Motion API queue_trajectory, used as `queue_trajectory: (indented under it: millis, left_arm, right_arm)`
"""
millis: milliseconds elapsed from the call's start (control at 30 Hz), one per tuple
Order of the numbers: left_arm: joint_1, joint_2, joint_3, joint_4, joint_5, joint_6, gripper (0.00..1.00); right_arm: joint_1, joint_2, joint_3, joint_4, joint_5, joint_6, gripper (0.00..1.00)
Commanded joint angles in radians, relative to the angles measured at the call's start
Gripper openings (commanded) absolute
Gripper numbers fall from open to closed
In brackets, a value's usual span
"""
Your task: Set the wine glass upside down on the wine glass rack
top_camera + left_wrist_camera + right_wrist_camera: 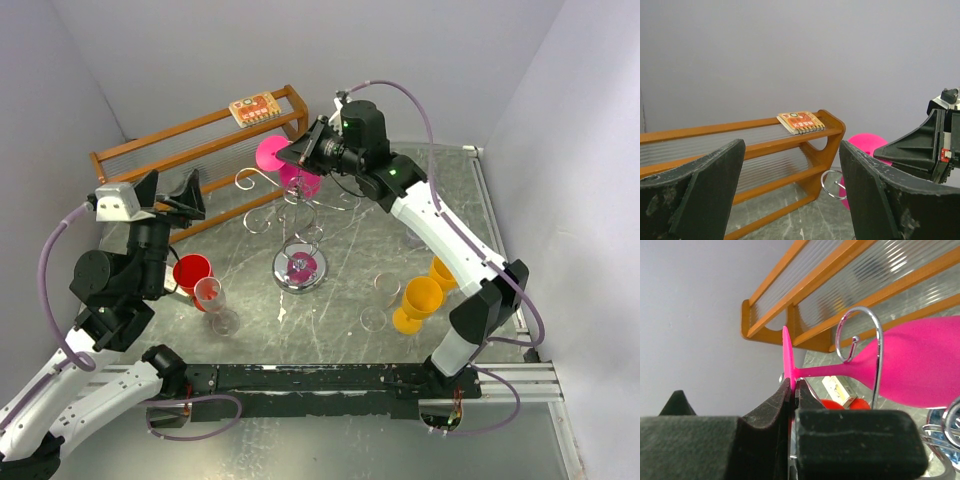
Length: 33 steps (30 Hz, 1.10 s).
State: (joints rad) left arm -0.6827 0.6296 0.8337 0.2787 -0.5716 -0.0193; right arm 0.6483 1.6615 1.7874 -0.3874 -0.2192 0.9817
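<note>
The right gripper (792,387) is pinched tight on the rim of the flat round foot of the opaque pink wine glass (910,365), its jaws all but meeting on that thin disc. The glass is at the top of the silver wire wine glass rack (285,262) with curled arms and a round chrome base. Its foot is toward the gripper and its bowl off to one side, so the long axis runs across the way the fingers point, with the stem crossing one chrome scroll loop (860,335). From above, the foot faces up and the bowl hangs lower over the rack's central post — largely inverted, but tilted. Whether the stem sits inside the loop's slot I cannot tell. The left gripper (172,193) hangs wide open and empty, well left of the rack, near the brown wooden shelf rack (200,140). The right arm is plainly the nearer one; finishing likely means levelling the foot onto the curled arm.
</note>
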Motion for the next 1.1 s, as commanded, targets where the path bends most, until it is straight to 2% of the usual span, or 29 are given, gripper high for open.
queue_trajectory:
  millis: [0, 233, 467, 767, 1067]
  left_arm:
    - [-0.003, 0.002, 0.029, 0.0, 0.017, -0.009, 0.87]
    - [-0.002, 0.014, 0.032, -0.006, 0.028, -0.016, 0.87]
    - [-0.003, 0.018, 0.035, -0.007, 0.036, -0.018, 0.87]
    - [-0.003, 0.029, 0.041, -0.008, 0.039, -0.02, 0.87]
    - [-0.003, 0.034, 0.039, -0.005, 0.036, -0.021, 0.87]
  right_arm:
    - [-0.008, -0.041, -0.01, 0.011, 0.096, -0.04, 0.0]
    - [-0.013, -0.049, -0.015, 0.025, 0.15, -0.064, 0.0]
    - [-0.029, -0.025, -0.018, 0.107, 0.08, -0.092, 0.0]
    - [-0.041, 0.008, 0.004, 0.121, 0.072, -0.131, 0.0]
    - [-0.056, 0.039, 0.021, 0.121, -0.002, -0.19, 0.0]
